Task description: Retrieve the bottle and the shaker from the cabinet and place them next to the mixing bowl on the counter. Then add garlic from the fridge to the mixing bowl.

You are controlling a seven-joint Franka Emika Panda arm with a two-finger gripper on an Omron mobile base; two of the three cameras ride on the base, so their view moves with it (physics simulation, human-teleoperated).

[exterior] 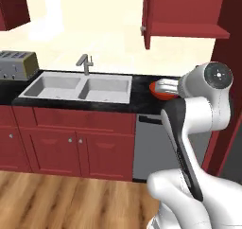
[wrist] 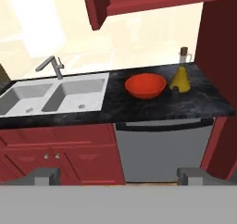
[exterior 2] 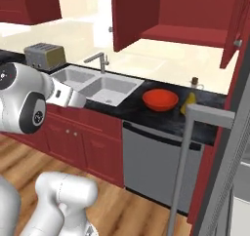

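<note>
The red-orange mixing bowl (wrist: 145, 85) (exterior 2: 160, 99) sits on the black counter (wrist: 194, 105) to the right of the sink. Right beside it stands the yellow bottle (wrist: 180, 77) (exterior 2: 191, 97), upright, with its brown stopper on. Above them the red wall cabinet (exterior 2: 190, 35) (wrist: 139, 1) hangs with its doors swung open, and the part of its shelf that I can see is bare. My gripper (wrist: 119, 177) is open and holds nothing, well back from the counter and facing the bowl. In the left base view my arm covers most of the bowl (exterior: 155, 89). The shaker and the garlic are out of view.
A double steel sink (wrist: 55, 96) with a faucet (wrist: 53, 65) fills the counter's left part, and a toaster (exterior: 18, 65) stands further left. A grey dishwasher front (wrist: 162, 149) sits under the bowl. The grey fridge door with its bar handle (exterior 2: 181, 171) stands close at the right.
</note>
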